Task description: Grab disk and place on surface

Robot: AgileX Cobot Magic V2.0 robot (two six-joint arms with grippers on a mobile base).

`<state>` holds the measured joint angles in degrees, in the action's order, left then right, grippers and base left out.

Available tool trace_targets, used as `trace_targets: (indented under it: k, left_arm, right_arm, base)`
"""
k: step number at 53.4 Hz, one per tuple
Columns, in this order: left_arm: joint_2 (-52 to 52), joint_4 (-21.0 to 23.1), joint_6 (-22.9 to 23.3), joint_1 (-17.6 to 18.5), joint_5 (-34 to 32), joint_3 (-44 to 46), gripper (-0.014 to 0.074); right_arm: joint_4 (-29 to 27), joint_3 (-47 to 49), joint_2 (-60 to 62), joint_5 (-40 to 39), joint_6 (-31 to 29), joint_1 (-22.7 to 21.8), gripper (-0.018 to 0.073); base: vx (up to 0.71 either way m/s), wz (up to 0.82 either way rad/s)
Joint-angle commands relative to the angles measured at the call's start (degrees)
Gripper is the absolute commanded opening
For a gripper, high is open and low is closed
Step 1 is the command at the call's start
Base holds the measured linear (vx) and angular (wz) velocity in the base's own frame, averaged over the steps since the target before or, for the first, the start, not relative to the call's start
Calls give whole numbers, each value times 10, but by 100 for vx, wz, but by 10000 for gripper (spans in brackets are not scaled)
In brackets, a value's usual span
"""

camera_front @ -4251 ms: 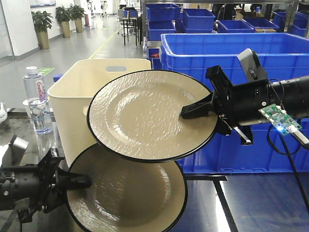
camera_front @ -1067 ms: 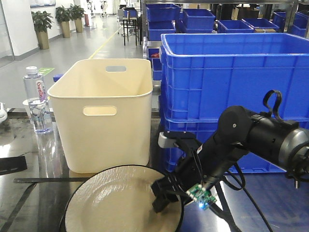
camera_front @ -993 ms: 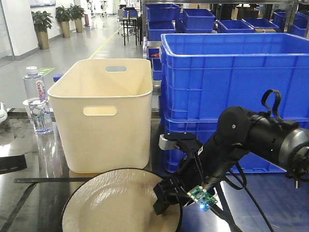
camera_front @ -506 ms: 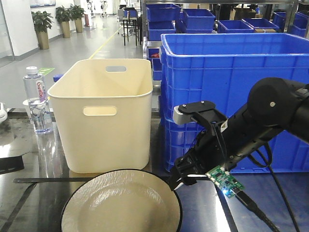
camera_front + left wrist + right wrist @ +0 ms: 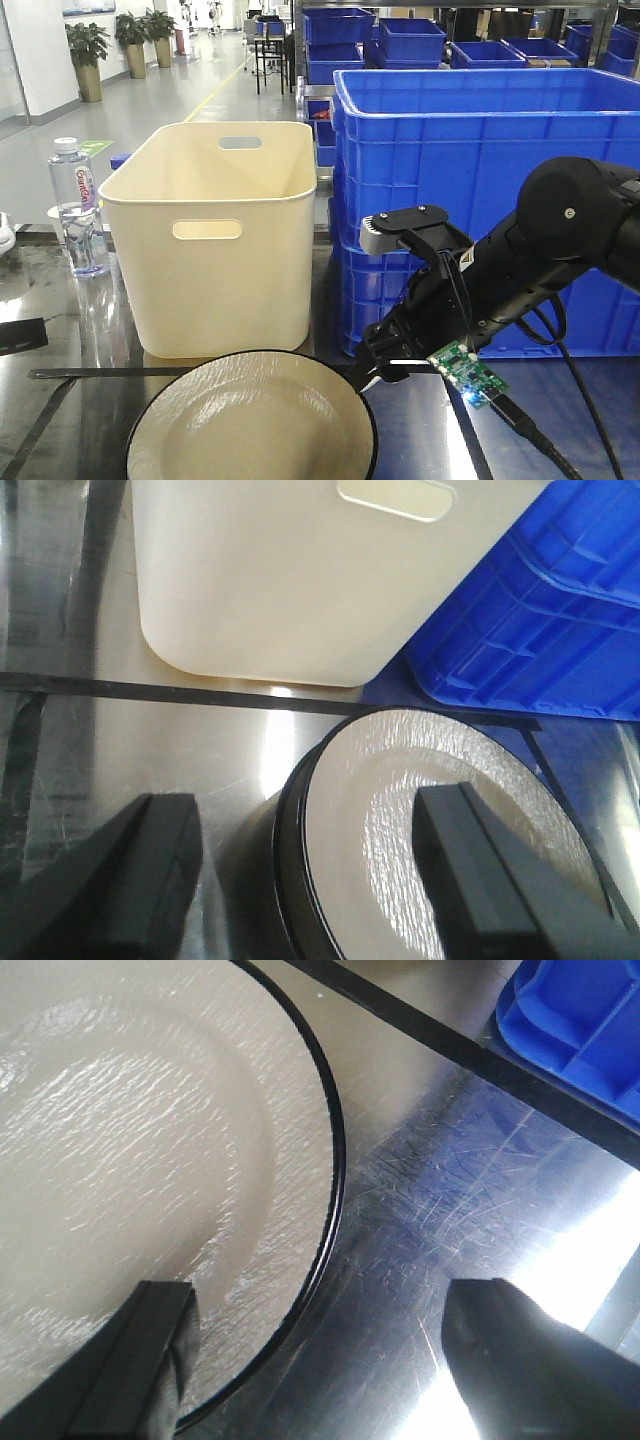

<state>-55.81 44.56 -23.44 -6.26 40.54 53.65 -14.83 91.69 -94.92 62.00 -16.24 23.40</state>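
The disk (image 5: 250, 420) is a cream plate with a black rim, lying flat on the dark glossy surface (image 5: 420, 430) at the front. My right gripper (image 5: 385, 362) hovers open just over the disk's right edge. In the right wrist view the disk's rim (image 5: 335, 1160) runs between the spread fingers of this gripper (image 5: 330, 1345), above the bare surface (image 5: 450, 1220). My left gripper (image 5: 300, 870) is open too, raised well clear to the left of the disk (image 5: 440, 810). A second black rim (image 5: 290, 850) shows right under it.
A cream bin (image 5: 215, 230) stands just behind the disk, with stacked blue crates (image 5: 480, 150) to its right. A water bottle (image 5: 72, 205) is at the far left. A black strip line (image 5: 80, 373) crosses the surface. A green circuit board (image 5: 468, 372) hangs from the right arm.
The right gripper has let go of the disk and lifted up and to the right. Both plates, held in the air earlier, now lie on the surface.
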Motion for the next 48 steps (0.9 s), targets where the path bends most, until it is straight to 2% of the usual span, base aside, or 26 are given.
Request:
trace_targets:
  k: [1, 18, 24, 28, 34, 39, 43, 45, 48]
  left_arm:
    - [8, 21, -2, 0, -34, 17, 558]
    - [9, 19, -1, 0, -35, 17, 558]
    - [10, -8, 8, 1, -48, 17, 549]
    - [20, -42, 17, 1, -53, 15, 512]
    - [42, -106, 19, 13, -69, 1, 383]
    - [69, -141, 39, 50, -129, -39, 214]
    - [92, -189, 104, 96, -210, -88, 90]
    - [106, -229, 146, 122, -247, -113, 20]
    - [125, -294, 215, 150, -296, -153, -11]
  right_arm:
    - [-5, 16, 24, -25, -5, 0, 564]
    - [-5, 16, 24, -25, -5, 0, 564]
    - [-5, 16, 24, -25, -5, 0, 564]
    - [-5, 16, 24, -24, -5, 0, 564]
    - [-5, 16, 24, -23, -5, 0, 564]
    - [-5, 16, 24, -23, -5, 0, 564]
    - [-5, 16, 24, -23, -5, 0, 564]
    - [-5, 16, 24, -23, -5, 0, 564]
    - [-5, 16, 24, -23, -5, 0, 564]
  base:
    - [0, 0]
    - [0, 0]
    - [0, 0]
    - [0, 0]
    - [0, 0]
    - [0, 0]
    - [0, 0]
    - [0, 0]
    - [0, 0]
